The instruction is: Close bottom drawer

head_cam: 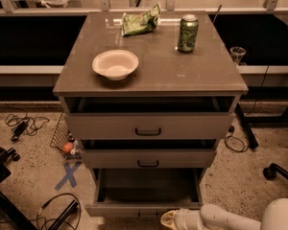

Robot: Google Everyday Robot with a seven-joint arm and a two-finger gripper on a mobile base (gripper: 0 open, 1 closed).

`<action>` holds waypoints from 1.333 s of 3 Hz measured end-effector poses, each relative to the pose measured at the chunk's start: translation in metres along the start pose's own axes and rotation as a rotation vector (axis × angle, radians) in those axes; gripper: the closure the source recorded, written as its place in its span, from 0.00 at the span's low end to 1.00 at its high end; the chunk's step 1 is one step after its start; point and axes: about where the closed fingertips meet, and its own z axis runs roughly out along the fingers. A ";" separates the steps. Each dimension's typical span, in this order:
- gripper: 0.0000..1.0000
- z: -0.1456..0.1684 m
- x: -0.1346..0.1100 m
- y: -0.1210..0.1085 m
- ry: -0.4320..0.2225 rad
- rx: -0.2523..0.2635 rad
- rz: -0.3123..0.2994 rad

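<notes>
Bottom drawer stands pulled well out of the cabinet, at the lowest of its three levels. You look straight down into its wide, shallow tray, which appears bare inside. Its low front panel runs along the very bottom of the view, with the small dark handle only partly in sight. So, as far as you can judge, none of the closing is done: the whole travel back into the cabinet is left.

Your gripper is low at the bottom edge, just to the right of that handle and right at the front panel, with the pale arm reaching in from the lower right. You cannot tell whether it touches the panel or sits just short of it. You also cannot tell whether it is open or closed, since only its cream-coloured tip shows.

Two other drawers, the middle drawer and the top drawer, each stand out a little, but they are not your job. On the worktop a bowl, a green can and a crumpled green bag sit well clear of the work.

What remains is a steady push on the front panel, straight toward the cabinet, until it lines up beneath the fronts above.
</notes>
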 end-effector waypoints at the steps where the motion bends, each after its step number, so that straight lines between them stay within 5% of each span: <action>1: 1.00 0.001 -0.008 -0.033 0.003 0.031 -0.020; 2: 1.00 0.002 -0.009 -0.035 0.004 0.032 -0.021; 3: 1.00 0.010 -0.018 -0.082 0.013 0.054 -0.039; 4: 1.00 0.013 -0.020 -0.089 0.015 0.054 -0.039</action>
